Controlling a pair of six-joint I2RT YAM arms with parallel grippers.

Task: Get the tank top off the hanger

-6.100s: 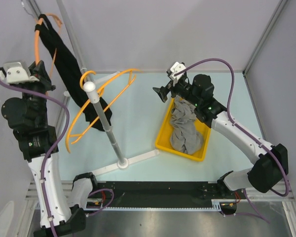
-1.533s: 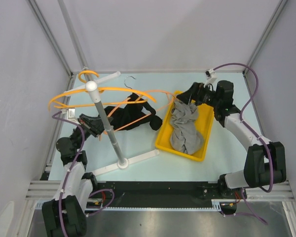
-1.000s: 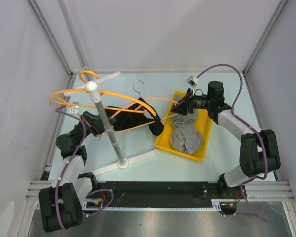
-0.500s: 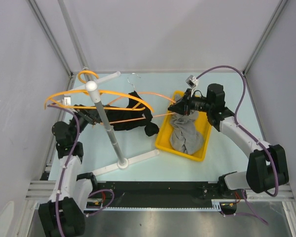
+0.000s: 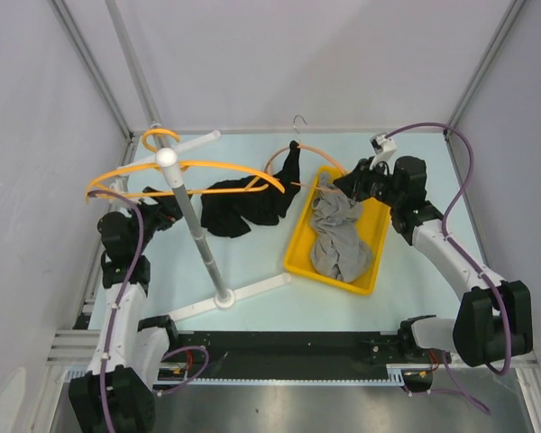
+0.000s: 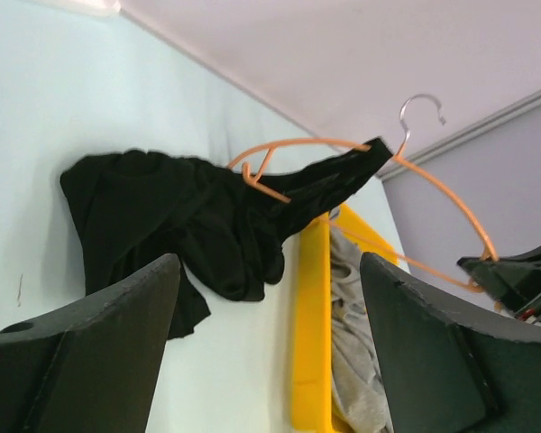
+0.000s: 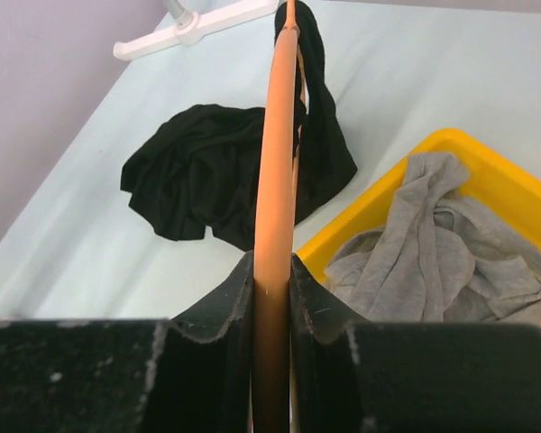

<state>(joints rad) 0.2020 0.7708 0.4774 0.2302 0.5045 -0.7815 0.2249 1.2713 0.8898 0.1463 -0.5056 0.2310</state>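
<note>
The black tank top [image 5: 239, 206] lies crumpled on the table between the stand and the bin. One strap [image 7: 314, 108] still hangs over the orange hanger [image 7: 276, 135], which is raised with its metal hook [image 5: 298, 120] pointing to the back. My right gripper [image 7: 273, 280] is shut on the hanger's orange wire, above the bin's far corner [image 5: 347, 185]. My left gripper [image 6: 270, 361] is open at the left [image 5: 167, 215], apart from the tank top [image 6: 176, 225], with nothing between its fingers [image 6: 90, 343].
A yellow bin [image 5: 299, 255] holding a grey garment [image 5: 338, 230] sits right of centre. A white stand [image 5: 194, 225] with a base [image 5: 248, 291] rises in the left middle and carries another orange hanger [image 5: 126, 176]. Walls enclose the table.
My left gripper has come down and to the right, opened and let go of the tank top. The right gripper has carried the hanger back and right, and most of the tank top has slid off.
</note>
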